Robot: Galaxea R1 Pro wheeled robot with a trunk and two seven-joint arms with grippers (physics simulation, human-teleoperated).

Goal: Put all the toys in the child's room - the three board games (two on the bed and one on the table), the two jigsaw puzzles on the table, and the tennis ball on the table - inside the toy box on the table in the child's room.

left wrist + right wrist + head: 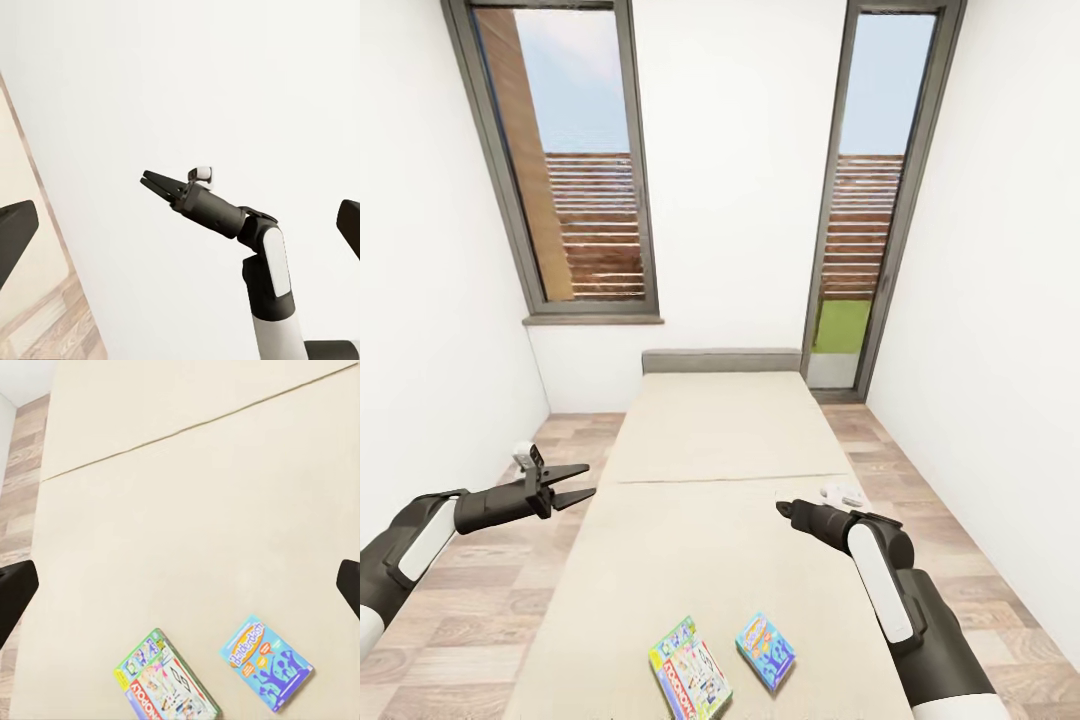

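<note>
Two board games lie flat on the near end of the bed (720, 450), side by side and slightly apart: a white-green-red game box (690, 670) and a smaller blue game box (765, 650). Both sit well apart from either gripper, nearer the robot than the fingertips. The right gripper (784, 508) hovers over the mattress beyond the blue box, fingers wide open. The left gripper (582, 480) hangs beside the bed's left edge over the wood-plank floor (480, 610), fingers wide open and holding nothing.
</note>
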